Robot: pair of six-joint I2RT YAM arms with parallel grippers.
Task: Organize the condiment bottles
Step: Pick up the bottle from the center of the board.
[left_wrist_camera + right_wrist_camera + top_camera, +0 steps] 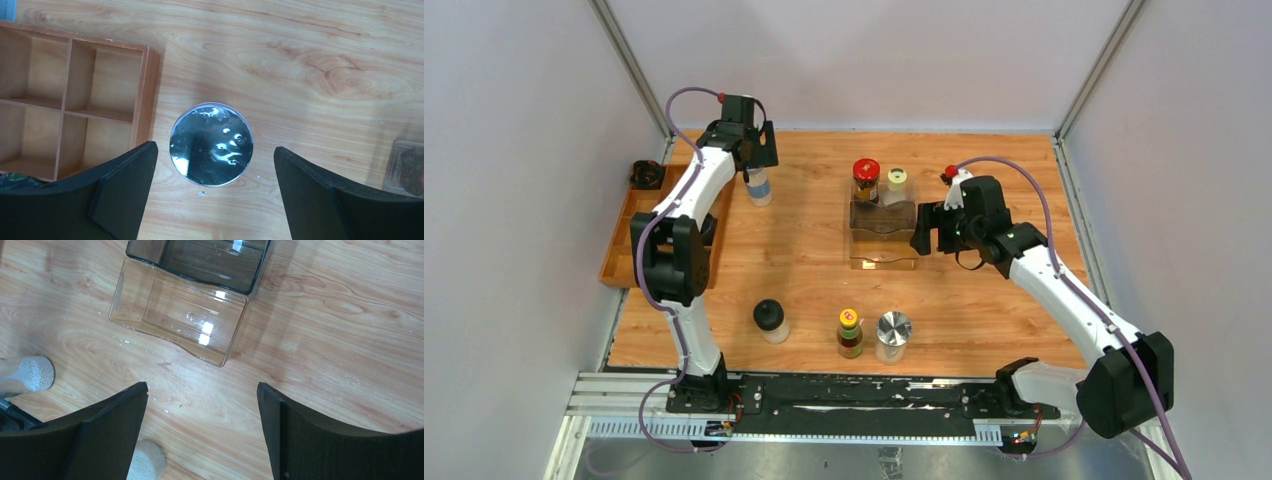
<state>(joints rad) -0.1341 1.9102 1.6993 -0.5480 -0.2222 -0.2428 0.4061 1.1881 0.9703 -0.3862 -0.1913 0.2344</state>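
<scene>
The blue-labelled jar (759, 187) stands at the far left of the table, and from above its shiny foil top (211, 144) shows. My left gripper (749, 150) (215, 170) hangs open over it, a gap of bare wood between the jar and each finger. The red-lidded jar (866, 178) and the yellow-capped shaker (896, 185) stand at the back of a clear organiser (884, 240) (180, 315). My right gripper (929, 228) (202, 405) is open and empty just right of it. The black-capped jar (770, 320), sauce bottle (850, 333) and silver-lidded jar (892, 336) stand in a row near the front.
A wooden compartment tray (629, 240) (75, 100) lies along the left edge, close to the blue-labelled jar. A black coiled bundle (646, 173) sits at its far end. Two pale, grainy round shapes (32, 372) show at the left of the right wrist view.
</scene>
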